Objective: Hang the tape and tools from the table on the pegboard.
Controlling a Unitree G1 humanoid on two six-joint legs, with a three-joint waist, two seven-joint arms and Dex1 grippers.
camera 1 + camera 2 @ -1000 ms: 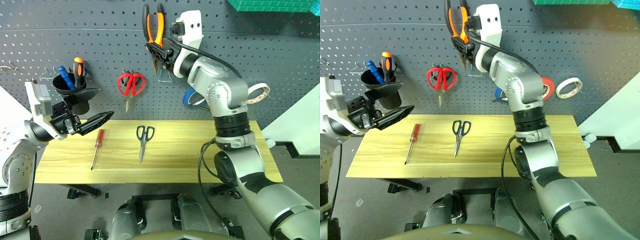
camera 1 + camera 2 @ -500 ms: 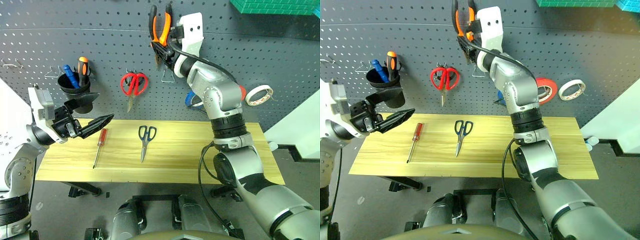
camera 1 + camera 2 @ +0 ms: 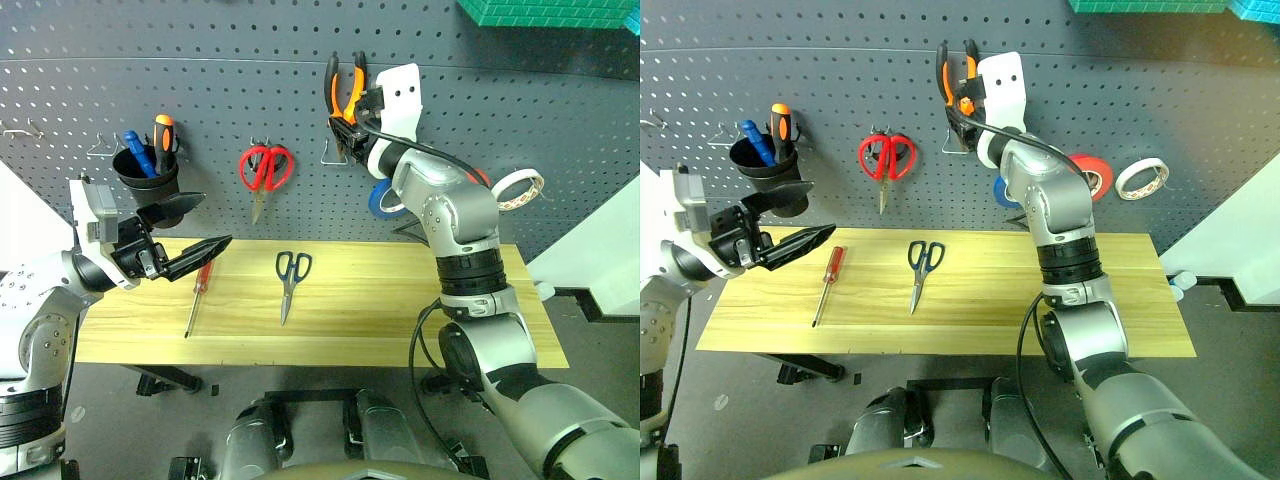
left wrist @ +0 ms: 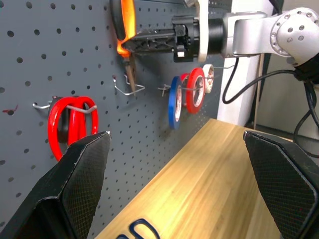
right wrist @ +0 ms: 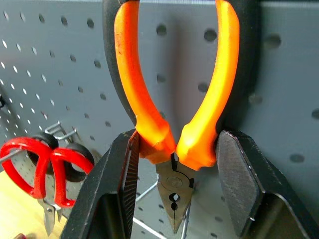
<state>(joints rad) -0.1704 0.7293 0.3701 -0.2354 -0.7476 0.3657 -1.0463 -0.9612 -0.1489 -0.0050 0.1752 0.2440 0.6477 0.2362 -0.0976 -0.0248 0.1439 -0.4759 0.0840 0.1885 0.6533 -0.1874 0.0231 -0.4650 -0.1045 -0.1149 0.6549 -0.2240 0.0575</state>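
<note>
Two tools lie nearest me on the table (image 3: 420,320): the red-handled screwdriver (image 3: 197,293) toward my left, and the dark-handled scissors (image 3: 289,279) beside it, apart from each other, blades pointing back toward me. My left gripper (image 3: 196,222) hovers above the table's left end, near the screwdriver's handle, its two black fingers spread wide and holding nothing.

Farther off, my right gripper (image 5: 174,179) is raised against the pegboard (image 3: 560,120), pinching the orange-and-black pliers (image 3: 343,95) at the base of their handles, one finger pressed on each outer side. The handles stand upward and the nose points down, inside the loop of a wire hook (image 4: 128,89) on the board.

On the board itself, to the left of the pliers, the red-handled scissors (image 3: 264,170) hang from a hook, and farther left a black cup (image 3: 146,178) holds a blue screwdriver (image 3: 133,152) and an orange-black screwdriver (image 3: 161,137). To the right, behind my right arm, hang a blue roll (image 3: 1004,193), the red tape (image 3: 1091,176) and a cream-white roll (image 3: 1142,177) in a row.

I can read no brand, label or writing on any of these.
</note>
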